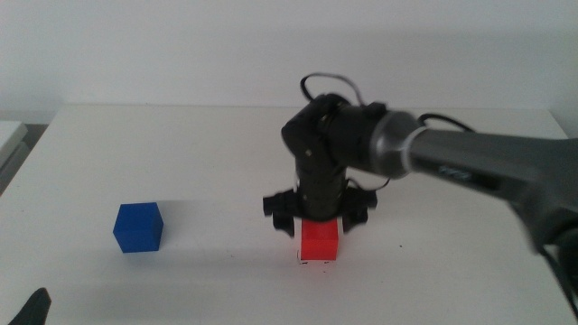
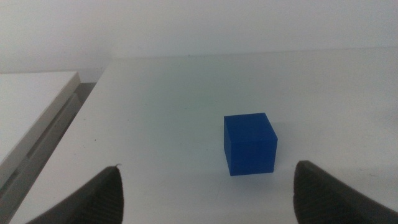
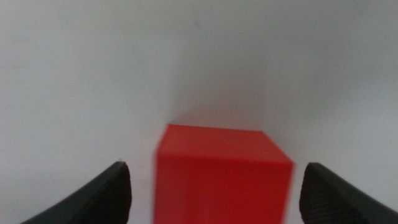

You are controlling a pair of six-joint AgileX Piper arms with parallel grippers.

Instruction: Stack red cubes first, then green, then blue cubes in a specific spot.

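The red cube (image 1: 319,240) sits on the white table, right of the middle. My right gripper (image 1: 318,217) hangs just above it, open, with one jaw on each side. In the right wrist view the red cube (image 3: 222,174) lies between the wide-open jaws of the gripper (image 3: 216,167), apart from both. Tiny black marks show at the cube's base (image 1: 304,262). The blue cube (image 1: 138,227) stands alone at the left. My left gripper (image 1: 36,307) waits at the bottom left, open (image 2: 208,167), facing the blue cube (image 2: 249,144). The green cube is out of view.
The table (image 1: 208,153) is white, with a white wall behind it. A pale ledge (image 2: 31,118) runs beside the table's left edge. The right arm's grey link (image 1: 488,167) reaches in from the right.
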